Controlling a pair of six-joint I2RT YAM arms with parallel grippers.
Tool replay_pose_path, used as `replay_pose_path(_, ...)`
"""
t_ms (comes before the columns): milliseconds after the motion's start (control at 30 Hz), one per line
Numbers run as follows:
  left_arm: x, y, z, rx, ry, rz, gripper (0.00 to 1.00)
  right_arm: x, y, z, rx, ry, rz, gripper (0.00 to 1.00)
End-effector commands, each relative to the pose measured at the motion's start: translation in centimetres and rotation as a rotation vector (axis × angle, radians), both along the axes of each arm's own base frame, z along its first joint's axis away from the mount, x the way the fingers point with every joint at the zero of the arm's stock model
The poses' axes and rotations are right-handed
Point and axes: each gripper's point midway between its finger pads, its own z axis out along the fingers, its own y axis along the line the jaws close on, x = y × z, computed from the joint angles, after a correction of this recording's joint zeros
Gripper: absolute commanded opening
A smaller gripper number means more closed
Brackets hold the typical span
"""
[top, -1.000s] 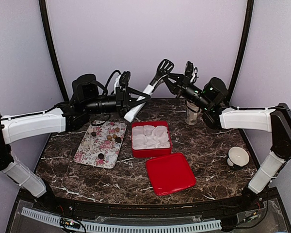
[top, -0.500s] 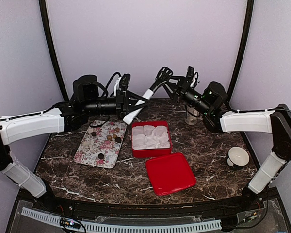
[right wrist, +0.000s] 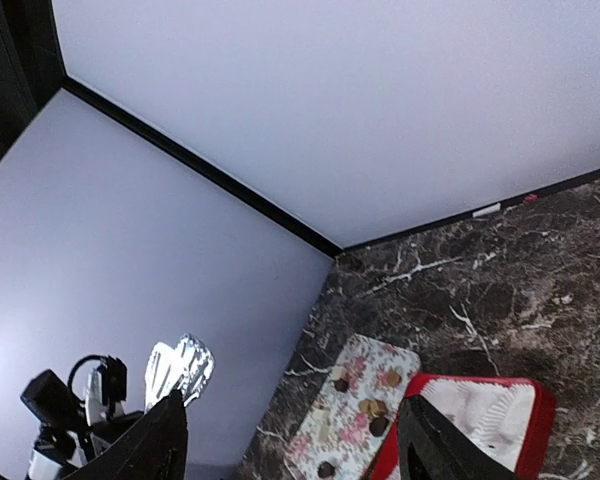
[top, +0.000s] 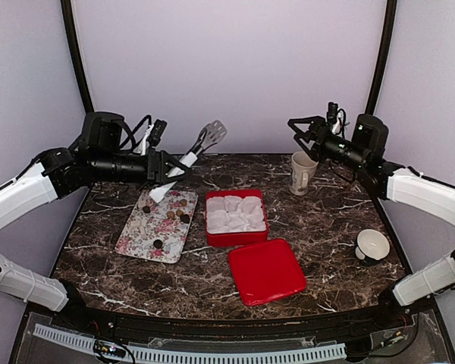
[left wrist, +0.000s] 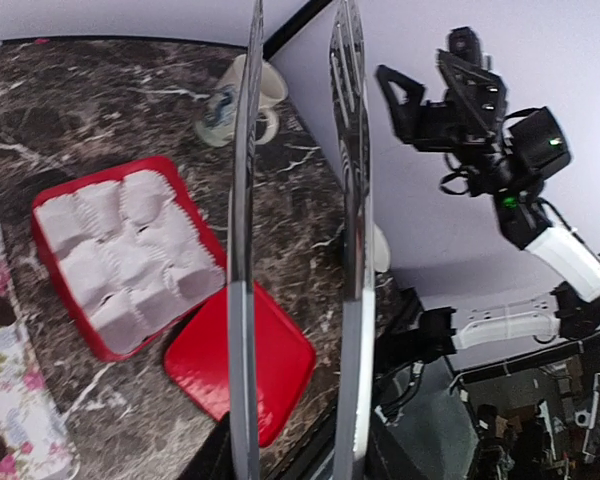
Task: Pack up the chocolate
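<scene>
Left gripper (top: 165, 167) raised over the back-left part of the table (top: 326, 220), clenched on the white handle of a pair of tongs (top: 202, 143). Tongs tilted, metal tips up and toward the back wall; in the left wrist view the two blades stand apart. Right gripper (top: 298, 133) raised at back right, above and just left of the upright mug (top: 302, 174); jaws released, spread wide, holding nothing. Chocolate (top: 183, 218): small round balls, some dark, some tan, all lying on the floral tray (top: 136, 241) left of centre. Most sit in its far half, one dark ball nearer the front. Red box (top: 236, 237) just right of the tray, open, lined with white paper cups (top: 235, 213). Red lid (top: 267, 271) flat on the table in front of the box and a little to the right, its back corner near the box's front edge; touching or not, cannot tell. Small white cup (top: 371, 244) near the right edge, well apart from the rest.
</scene>
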Motion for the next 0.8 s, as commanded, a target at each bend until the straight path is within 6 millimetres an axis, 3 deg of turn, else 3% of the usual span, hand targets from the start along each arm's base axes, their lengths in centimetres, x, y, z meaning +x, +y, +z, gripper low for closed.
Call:
replay_pose_path(0, -1.9, 6.1, -4.5, 0.329, 0.079, 0.094, 0.35, -2.7, -0.4, -2.7, -0.206, 0.042, 0.096, 0.72)
replay_pose_path(300, -5.3, 13.2, -9.1, 0.544, 0.294, 0.249, 0.35, -6.3, -1.7, -5.6, -0.335, 0.109, 0.149, 0.73)
replay_pose_path(533, -9.5, 15.4, -11.7, 0.587, 0.438, 0.251, 0.37, -8.0, -2.5, -7.5, -0.382, 0.143, 0.161, 0.73)
replay_pose_path(767, -10.7, 15.6, -14.4, 0.626, 0.509, 0.218, 0.38, -8.7, -2.7, -8.7, -0.371, 0.172, 0.163, 0.73)
